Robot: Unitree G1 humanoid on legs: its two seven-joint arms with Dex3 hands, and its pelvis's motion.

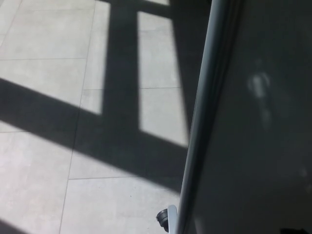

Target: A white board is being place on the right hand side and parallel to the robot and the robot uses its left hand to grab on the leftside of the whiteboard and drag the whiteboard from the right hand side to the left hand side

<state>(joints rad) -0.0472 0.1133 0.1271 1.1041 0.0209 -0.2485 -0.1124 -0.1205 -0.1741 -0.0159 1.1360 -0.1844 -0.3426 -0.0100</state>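
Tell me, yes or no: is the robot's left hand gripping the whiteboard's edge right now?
No. The whiteboard's grey edge runs bare down the picture, with only sunlit floor beside it.

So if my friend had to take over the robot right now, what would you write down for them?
Left hand: not in view. Right hand: not in view.
The whiteboard fills the right side of the head view, its surface dark in shade. Its grey left frame edge runs tilted from the top down to the bottom of the picture. A caster wheel shows at the foot of that edge, on the tiled floor, which is striped with sun and shadow.
Done: nothing that can be seen; no hand is on the board.
Left: bring the left hand to the frame edge, grab it, and drag the board to the left.
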